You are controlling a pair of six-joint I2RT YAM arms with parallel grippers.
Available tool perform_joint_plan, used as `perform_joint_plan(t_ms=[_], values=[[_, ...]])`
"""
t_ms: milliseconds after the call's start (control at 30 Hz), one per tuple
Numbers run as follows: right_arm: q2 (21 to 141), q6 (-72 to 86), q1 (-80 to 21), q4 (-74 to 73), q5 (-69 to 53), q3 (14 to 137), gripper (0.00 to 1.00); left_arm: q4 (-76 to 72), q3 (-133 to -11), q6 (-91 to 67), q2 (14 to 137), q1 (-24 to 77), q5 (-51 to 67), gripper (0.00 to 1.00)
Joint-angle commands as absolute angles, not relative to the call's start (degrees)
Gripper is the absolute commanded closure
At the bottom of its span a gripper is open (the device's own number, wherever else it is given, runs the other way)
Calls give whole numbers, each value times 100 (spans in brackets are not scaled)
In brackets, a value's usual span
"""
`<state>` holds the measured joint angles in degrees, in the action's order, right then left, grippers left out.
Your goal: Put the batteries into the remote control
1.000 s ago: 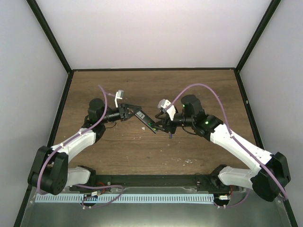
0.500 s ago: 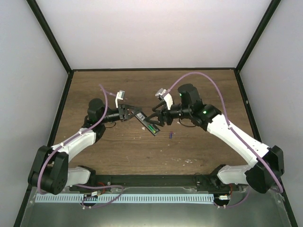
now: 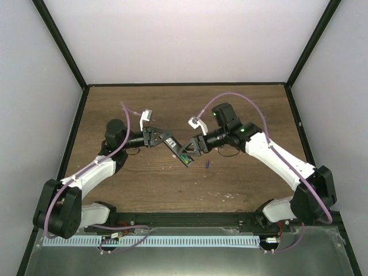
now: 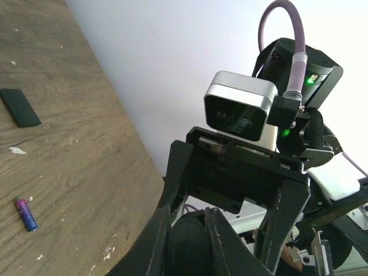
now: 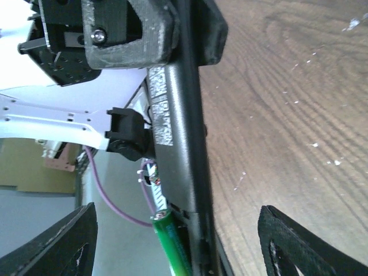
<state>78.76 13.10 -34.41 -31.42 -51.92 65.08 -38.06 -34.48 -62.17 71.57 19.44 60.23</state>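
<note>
My left gripper (image 3: 163,138) is shut on the upper end of the black remote control (image 3: 175,147) and holds it tilted above the table; its fingers (image 4: 158,241) pinch the remote (image 4: 187,247) in the left wrist view. The green battery (image 3: 184,155) sits in the remote's open compartment and also shows in the right wrist view (image 5: 172,241). My right gripper (image 3: 193,148) is open and empty, its fingers (image 5: 305,247) spread wide either side of the remote (image 5: 184,144). The blue-purple battery (image 3: 206,165) lies on the table, also visible in the left wrist view (image 4: 26,214).
A flat black cover piece (image 4: 20,107) lies on the wooden table (image 3: 247,115) beyond the blue-purple battery. Pale specks of debris (image 3: 225,195) are scattered near the front. Black frame posts and white walls enclose the table.
My right gripper has opened wider and turned at the remote's lower end. The left gripper holds the remote in nearly the same place.
</note>
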Motion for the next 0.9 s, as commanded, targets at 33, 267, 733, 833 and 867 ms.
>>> perform_joint_plan(t_ms=[33,267,733,833,867], values=[[7903,1690,-3406,-3097,-5935,6566,32,-3977,-3636,-6100,7075,1969,6147,100],[8095,1800,-3401,-3043,-6309,6497,43,-3987,-3660,-6077,7092,1969,6153,100],[8119,2255,-3358,-2569,-6532,6379,57,-4037,-3700,-6041,7178,1986,6124,100],[8119,2321,-3345,-2519,-6567,6338,59,-4037,-3701,-6023,7197,1991,6121,100],[8129,2327,-3334,-2514,-6583,6329,60,-4032,-3708,-6016,7205,1987,6118,100]])
